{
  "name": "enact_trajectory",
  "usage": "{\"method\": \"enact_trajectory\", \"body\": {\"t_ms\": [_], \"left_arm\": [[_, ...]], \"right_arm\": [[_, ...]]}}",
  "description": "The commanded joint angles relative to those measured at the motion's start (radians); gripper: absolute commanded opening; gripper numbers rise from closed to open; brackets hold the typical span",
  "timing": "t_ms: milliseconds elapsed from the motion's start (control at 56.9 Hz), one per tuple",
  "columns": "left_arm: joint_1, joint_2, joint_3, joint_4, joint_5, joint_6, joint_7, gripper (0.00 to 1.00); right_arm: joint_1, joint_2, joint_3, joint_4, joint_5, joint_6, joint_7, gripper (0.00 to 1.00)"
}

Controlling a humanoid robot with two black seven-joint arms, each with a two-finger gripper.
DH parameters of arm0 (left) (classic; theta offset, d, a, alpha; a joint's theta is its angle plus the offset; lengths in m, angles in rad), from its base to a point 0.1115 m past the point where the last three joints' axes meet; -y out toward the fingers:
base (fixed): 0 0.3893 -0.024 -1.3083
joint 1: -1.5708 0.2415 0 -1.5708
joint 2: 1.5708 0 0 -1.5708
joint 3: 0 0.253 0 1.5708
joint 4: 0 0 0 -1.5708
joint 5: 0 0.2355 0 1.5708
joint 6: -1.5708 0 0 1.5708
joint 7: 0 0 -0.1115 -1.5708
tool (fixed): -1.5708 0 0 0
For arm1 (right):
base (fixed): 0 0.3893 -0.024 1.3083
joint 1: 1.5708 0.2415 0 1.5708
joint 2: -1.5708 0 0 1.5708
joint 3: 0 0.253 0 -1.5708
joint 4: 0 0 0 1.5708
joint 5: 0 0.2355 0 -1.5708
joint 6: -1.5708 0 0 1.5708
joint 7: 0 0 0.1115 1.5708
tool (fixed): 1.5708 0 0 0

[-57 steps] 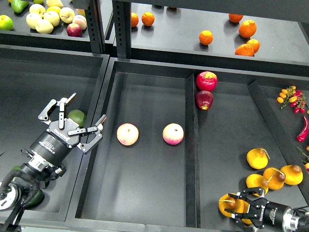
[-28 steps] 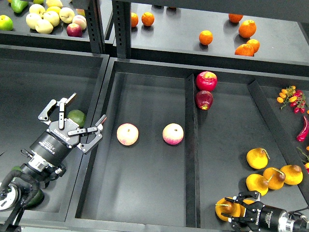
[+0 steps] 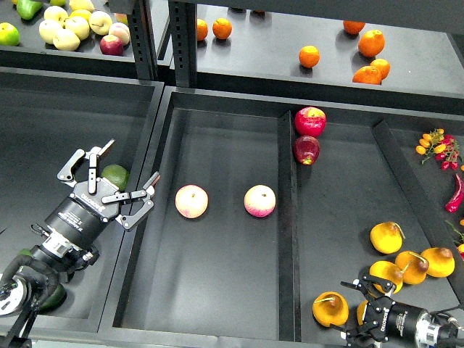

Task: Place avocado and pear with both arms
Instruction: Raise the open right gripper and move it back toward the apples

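Left gripper (image 3: 107,176) lower left, jaws spread wide above avocado (image 3: 115,176), not closed on it. Right gripper (image 3: 368,313) bottom right, jaws open, empty; pear (image 3: 330,309) just left of it, on tray floor.

small white lettering on both arms' wrists, too blurred to read

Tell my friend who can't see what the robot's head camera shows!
The left gripper hangs open above a dark green avocado in the left bin. At the bottom right, the right gripper sits beside a golden pear near more pears, its fingers hard to tell apart. Two pink-yellow apples lie in the middle bin.
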Motion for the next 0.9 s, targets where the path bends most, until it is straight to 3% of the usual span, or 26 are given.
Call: {"method": "enact_trajectory", "body": {"t_ms": [0,211,369,492,633,879], "left_arm": [[0.002,0.0,0.0,0.0,0.0,0.0,0.0,0.99],[0.002,0.0,0.003,0.0,0.003,0.0,0.0,0.99],[0.002,0.0,0.003,0.0,0.005,0.0,0.0,0.99],[0.003,0.0,0.003,0.002,0.003,0.0,0.0,0.99],[0.003,0.0,0.001,0.003,0.005,0.0,0.0,0.99],[0.005,0.0,0.001,0.02,0.0,0.0,0.0,0.99]], "right_arm": [[0.002,0.0,0.071,0.06,0.037,-0.016,0.0,0.98],[0.04,0.032,0.244,0.121,0.108,-0.064,0.0,0.98],[0.161,0.19,0.387,0.11,0.114,-0.144,0.0,0.98],[0.248,0.41,0.497,0.058,0.106,-0.246,0.0,0.99],[0.299,0.595,0.586,-0.028,0.041,-0.25,0.0,0.99],[0.298,0.599,0.708,-0.107,0.011,-0.211,0.0,0.99]]}}
